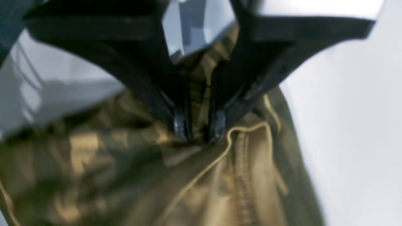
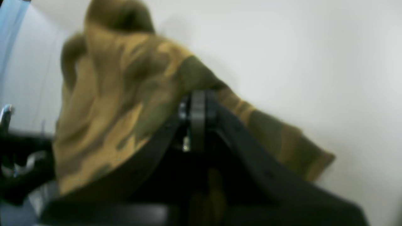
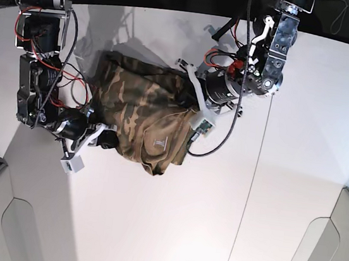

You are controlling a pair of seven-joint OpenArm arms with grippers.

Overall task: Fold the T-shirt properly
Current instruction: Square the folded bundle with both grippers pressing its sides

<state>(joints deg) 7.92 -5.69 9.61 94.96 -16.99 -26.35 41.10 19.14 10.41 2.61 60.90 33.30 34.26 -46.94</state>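
Observation:
The camouflage T-shirt (image 3: 142, 110) hangs bunched between my two arms over the white table (image 3: 270, 180). In the base view my left gripper (image 3: 187, 89) holds its right upper edge and my right gripper (image 3: 105, 138) holds its lower left edge. In the left wrist view the left gripper (image 1: 199, 128) is shut on a fold of the T-shirt (image 1: 188, 182) beside a tan seam. In the right wrist view the right gripper (image 2: 198, 105) is shut, with the T-shirt (image 2: 119, 103) draped over and behind its fingers.
Red and black cables (image 3: 54, 71) run along the right arm at the left of the base view. A black cable (image 3: 221, 142) loops below the left arm. The table's back edge (image 3: 177, 6) meets a dark strip. A seam (image 3: 254, 178) crosses the table.

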